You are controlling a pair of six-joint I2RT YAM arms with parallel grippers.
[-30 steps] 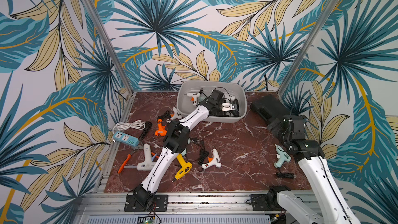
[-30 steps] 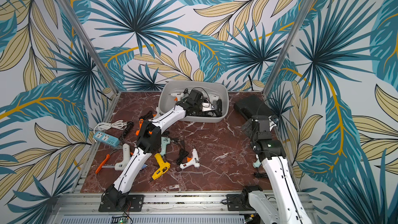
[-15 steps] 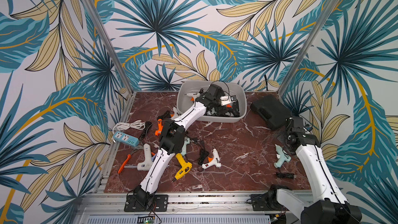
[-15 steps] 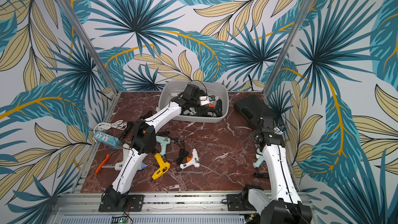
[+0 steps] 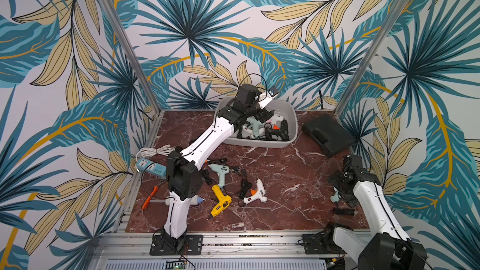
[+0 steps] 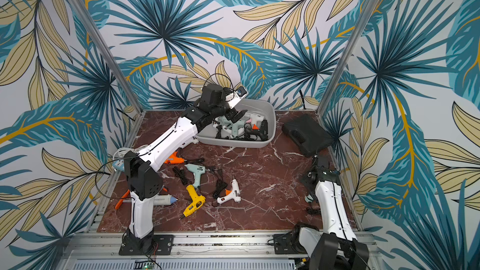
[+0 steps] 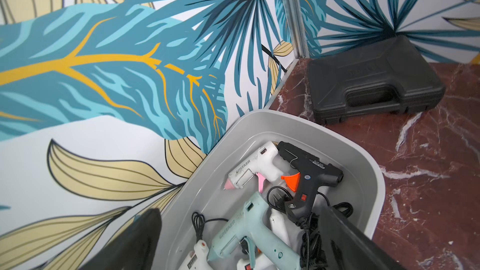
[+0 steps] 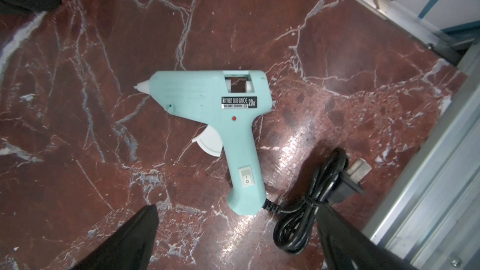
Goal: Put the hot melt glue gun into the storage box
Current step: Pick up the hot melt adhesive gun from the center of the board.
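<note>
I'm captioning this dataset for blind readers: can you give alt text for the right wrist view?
A mint-green hot melt glue gun lies flat on the red marble table, its black cord bundled beside the handle. The open right gripper hovers above it, holding nothing.

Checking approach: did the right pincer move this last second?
Yes: right pincer drew back from the black case toward the front rail, above the teal glue gun.

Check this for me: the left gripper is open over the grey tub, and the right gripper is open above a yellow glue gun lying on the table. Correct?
One thing is off: the glue gun under the right gripper is mint green, not yellow, as the right wrist view shows. The rest holds: it lies on the table, and the left gripper is open over the grey tub.
</note>
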